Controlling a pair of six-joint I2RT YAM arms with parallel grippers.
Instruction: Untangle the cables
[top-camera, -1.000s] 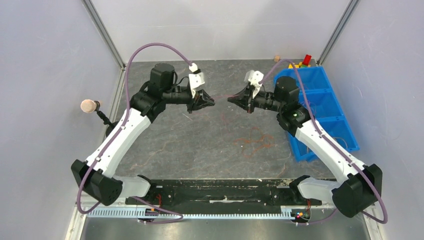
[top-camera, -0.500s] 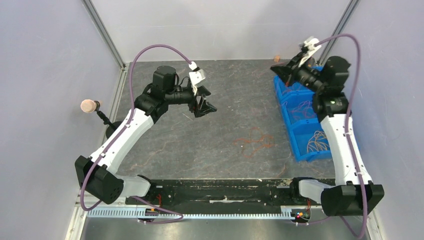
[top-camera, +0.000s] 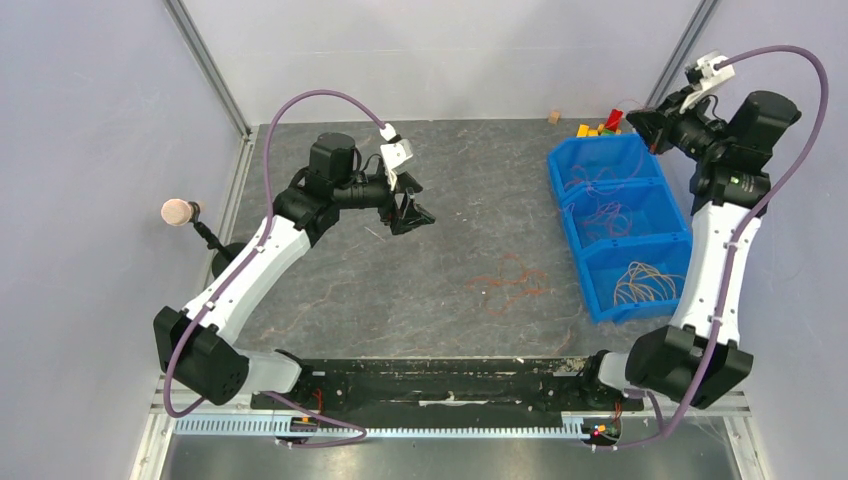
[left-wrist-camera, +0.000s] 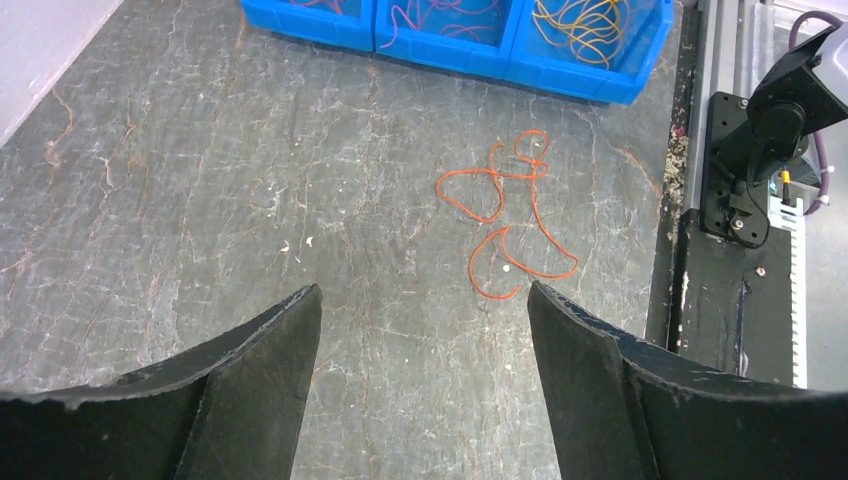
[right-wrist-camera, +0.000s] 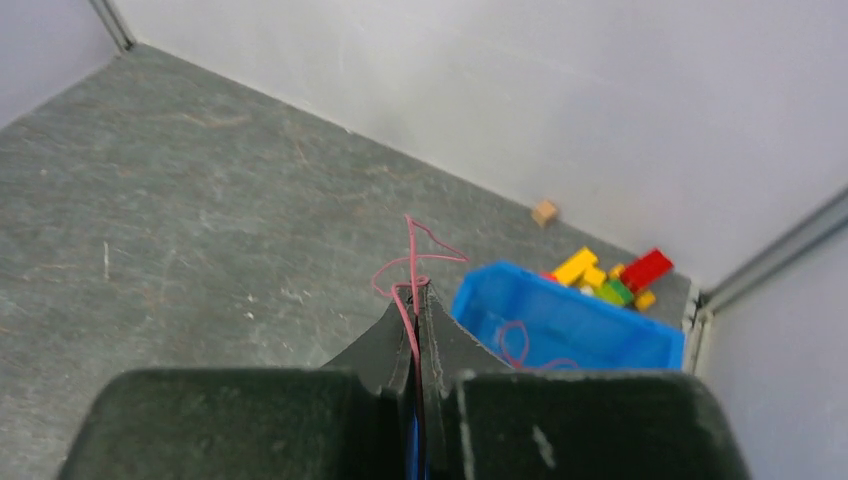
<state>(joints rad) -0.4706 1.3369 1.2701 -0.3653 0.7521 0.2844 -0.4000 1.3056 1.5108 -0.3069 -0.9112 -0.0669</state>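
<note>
A loose tangle of orange cables (top-camera: 508, 281) (left-wrist-camera: 512, 215) lies on the grey table, right of centre. My left gripper (top-camera: 414, 211) (left-wrist-camera: 425, 292) hovers open and empty to their far left. My right gripper (top-camera: 637, 119) (right-wrist-camera: 416, 292) is raised at the back right, just beyond the blue bin's far end. It is shut on a thin red cable (right-wrist-camera: 409, 262) that curls out past the fingertips. More red cables (top-camera: 604, 213) and pale yellow cables (top-camera: 640, 284) (left-wrist-camera: 590, 18) lie in the bin's compartments.
The blue three-compartment bin (top-camera: 574, 232) (left-wrist-camera: 450, 52) (right-wrist-camera: 560, 325) stands along the right side. Coloured toy blocks (top-camera: 600, 125) (right-wrist-camera: 612, 280) and a small wooden cube (top-camera: 552, 117) (right-wrist-camera: 544, 212) sit in the back right corner. A pink-tipped stand (top-camera: 177, 211) is at the left wall.
My right arm swung from the table's middle up to the back right corner, carrying the red cable. My left gripper opened, let go of the cable and stayed nearly in place.
</note>
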